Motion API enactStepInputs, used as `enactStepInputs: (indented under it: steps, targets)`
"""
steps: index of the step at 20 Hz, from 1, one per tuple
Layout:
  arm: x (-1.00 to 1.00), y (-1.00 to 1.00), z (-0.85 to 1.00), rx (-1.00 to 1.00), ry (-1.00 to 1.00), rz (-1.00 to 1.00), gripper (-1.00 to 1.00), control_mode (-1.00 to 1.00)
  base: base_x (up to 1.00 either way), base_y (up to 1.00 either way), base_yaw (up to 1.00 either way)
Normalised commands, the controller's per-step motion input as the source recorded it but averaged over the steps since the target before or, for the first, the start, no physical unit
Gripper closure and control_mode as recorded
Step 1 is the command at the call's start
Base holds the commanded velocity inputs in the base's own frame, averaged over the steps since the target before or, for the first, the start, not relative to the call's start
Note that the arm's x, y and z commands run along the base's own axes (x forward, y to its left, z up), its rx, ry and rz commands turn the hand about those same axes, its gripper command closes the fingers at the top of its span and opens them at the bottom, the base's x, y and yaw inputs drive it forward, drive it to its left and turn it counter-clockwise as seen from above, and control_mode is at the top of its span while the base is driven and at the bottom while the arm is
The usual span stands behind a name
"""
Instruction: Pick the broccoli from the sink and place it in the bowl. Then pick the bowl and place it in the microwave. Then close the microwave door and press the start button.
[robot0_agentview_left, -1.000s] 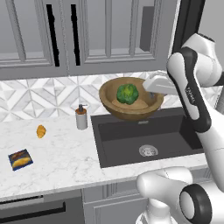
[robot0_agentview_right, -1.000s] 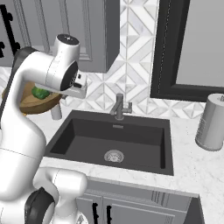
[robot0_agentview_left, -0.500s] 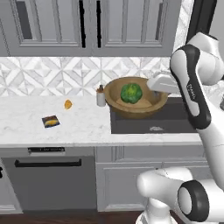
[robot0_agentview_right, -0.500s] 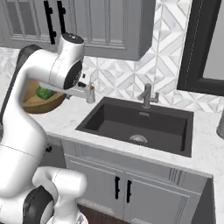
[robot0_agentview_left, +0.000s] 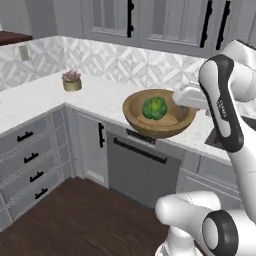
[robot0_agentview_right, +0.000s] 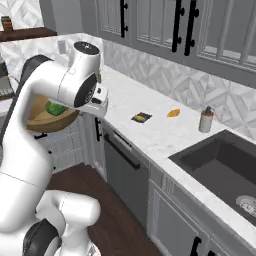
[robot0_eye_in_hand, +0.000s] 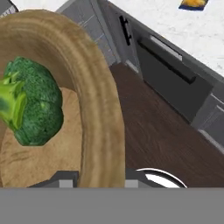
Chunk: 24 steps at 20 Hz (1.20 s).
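Observation:
The light-brown wooden bowl (robot0_agentview_left: 165, 129) hangs in the air in front of the counter edge, above the floor. The green broccoli (robot0_agentview_left: 154, 107) lies inside it. My gripper (robot0_agentview_left: 183, 98) is shut on the bowl's right rim. In the hand view the rim (robot0_eye_in_hand: 97, 105) runs up from between the two fingertips, and the broccoli (robot0_eye_in_hand: 30, 109) sits left of it. From the right base view the bowl (robot0_agentview_right: 46, 120) and broccoli (robot0_agentview_right: 55, 108) peek out behind my arm. The dark sink (robot0_agentview_right: 220, 167) lies far to the right. The microwave is out of view.
An L-shaped white counter (robot0_agentview_left: 95, 97) carries a small potted plant (robot0_agentview_left: 72, 81). A croissant (robot0_agentview_right: 173, 113), a dark packet (robot0_agentview_right: 141, 117) and a soap bottle (robot0_agentview_right: 205, 120) sit left of the sink. A dishwasher front (robot0_agentview_left: 142, 165) and grey drawers (robot0_agentview_left: 30, 160) face the wooden floor.
The whole picture has shifted as the base moved back and turned left, away from the sink toward the counter's corner. The bowl with the broccoli stays in my grip.

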Motion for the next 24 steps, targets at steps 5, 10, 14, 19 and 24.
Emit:
enactStepInputs:
  steps: [5,10,14,19,24]
  targets:
    - [0.00,0.00,0.00,0.00,0.00,0.00,1.00,1.00,0.00,0.21,1.00]
    - [0.00,0.00,0.00,0.00,0.00,0.00,1.00,1.00,0.00,0.23,0.99]
    - [0.00,0.00,0.00,0.00,0.00,0.00,1.00,1.00,0.02,0.33,0.92]
    - [0.00,0.00,0.00,0.00,0.00,0.00,1.00,1.00,0.11,0.37,0.88]
    - [0.00,0.00,0.00,0.00,0.00,0.00,1.00,1.00,0.27,0.31,0.86]
